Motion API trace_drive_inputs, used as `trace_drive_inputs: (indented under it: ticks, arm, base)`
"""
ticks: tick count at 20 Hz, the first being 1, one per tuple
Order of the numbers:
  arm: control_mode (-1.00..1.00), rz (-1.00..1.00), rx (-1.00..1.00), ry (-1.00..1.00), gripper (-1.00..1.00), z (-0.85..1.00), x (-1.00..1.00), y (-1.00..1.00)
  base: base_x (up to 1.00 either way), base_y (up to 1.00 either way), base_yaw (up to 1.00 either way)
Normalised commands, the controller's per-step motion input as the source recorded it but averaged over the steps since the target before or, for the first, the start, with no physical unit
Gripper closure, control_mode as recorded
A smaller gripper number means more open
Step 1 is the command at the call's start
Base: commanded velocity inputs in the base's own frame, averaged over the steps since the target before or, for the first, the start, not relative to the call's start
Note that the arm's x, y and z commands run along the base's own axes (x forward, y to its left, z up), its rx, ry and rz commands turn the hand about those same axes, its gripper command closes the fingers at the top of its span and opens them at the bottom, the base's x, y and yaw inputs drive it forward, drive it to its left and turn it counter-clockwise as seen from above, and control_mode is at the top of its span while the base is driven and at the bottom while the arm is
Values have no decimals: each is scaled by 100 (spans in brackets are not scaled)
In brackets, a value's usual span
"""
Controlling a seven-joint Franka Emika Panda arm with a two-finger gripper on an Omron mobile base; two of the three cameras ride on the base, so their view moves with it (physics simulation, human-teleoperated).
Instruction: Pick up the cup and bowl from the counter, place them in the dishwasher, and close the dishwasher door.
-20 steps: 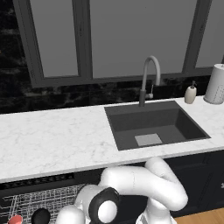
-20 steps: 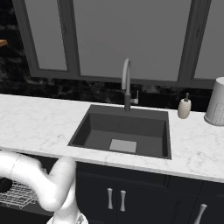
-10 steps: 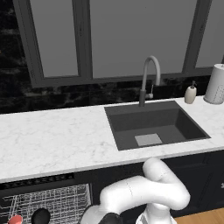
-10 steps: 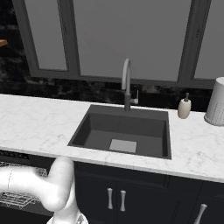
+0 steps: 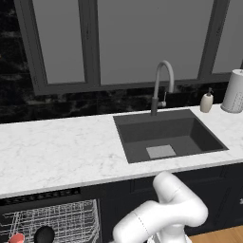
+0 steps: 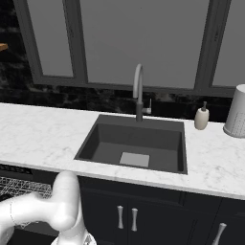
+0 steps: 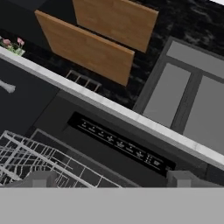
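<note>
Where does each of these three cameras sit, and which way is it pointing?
Left base view: behind the arm's left, looking down over the counter, sink and open dishwasher; arm at lower right.
Right base view: behind its right, same counter and sink; arm at lower left.
Hand view: on the hand, facing the dishwasher's control strip and rack; end effector tips at bottom.
Both base views share the faucet.

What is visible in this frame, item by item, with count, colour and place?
counter: one, white marble, across both base views.
sink: one, dark, inset in counter.
faucet: one, grey, behind sink.
soap bottle: one, beige, right of faucet.
perforated cylinder: one, white, far right.
dishwasher: one, dark, open, white rack, under counter.
cup: one, red showing, in rack.
bowl: one, black, beside cup.
gripper: one, dark tips apart, facing dishwasher.
</note>
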Motion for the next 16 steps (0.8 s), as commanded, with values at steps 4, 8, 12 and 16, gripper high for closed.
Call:
trace_drive_inputs:
  ticks: [4,8,12,16]
  arm:
    - [-100,0,-1,1,-100,-60,0,34]
    - [-100,-1,-1,2,-100,-56,0,48]
    - [-100,-9,-3,11,-100,-68,8,21]
    - [-100,-8,-1,7,-100,-34,-8,28]
  base:
    - [0,0,0]
    - [0,0,0]
    - [0,0,0]
    - [0,0,0]
